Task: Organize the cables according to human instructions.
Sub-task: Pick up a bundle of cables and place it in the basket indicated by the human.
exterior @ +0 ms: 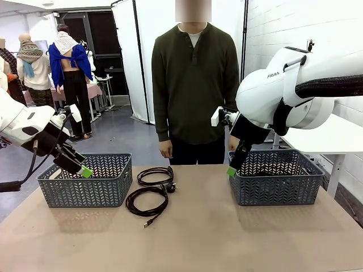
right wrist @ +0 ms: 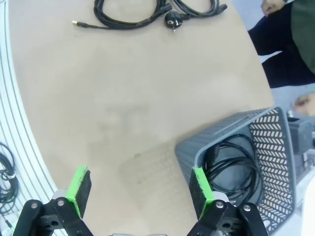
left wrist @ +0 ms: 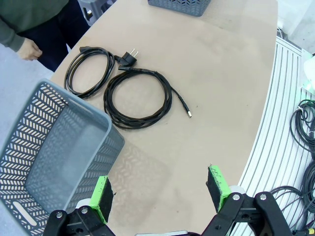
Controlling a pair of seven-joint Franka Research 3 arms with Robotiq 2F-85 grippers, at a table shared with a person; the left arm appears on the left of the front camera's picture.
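Your left gripper (left wrist: pixel 159 191) and right gripper (right wrist: pixel 140 189) hang with fingers released; two coiled cables (left wrist: pixel 129 123) lie toward the far edge of the tabletop (exterior: pixel 227 238) (another sits inside the right basket (right wrist: pixel 275 142)).

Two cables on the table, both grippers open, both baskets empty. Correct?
No. The right basket isn't empty: the right wrist view shows coiled black cable in it. The rest holds: power cord and the other cable on the table, left gripper and right gripper open, left basket empty.
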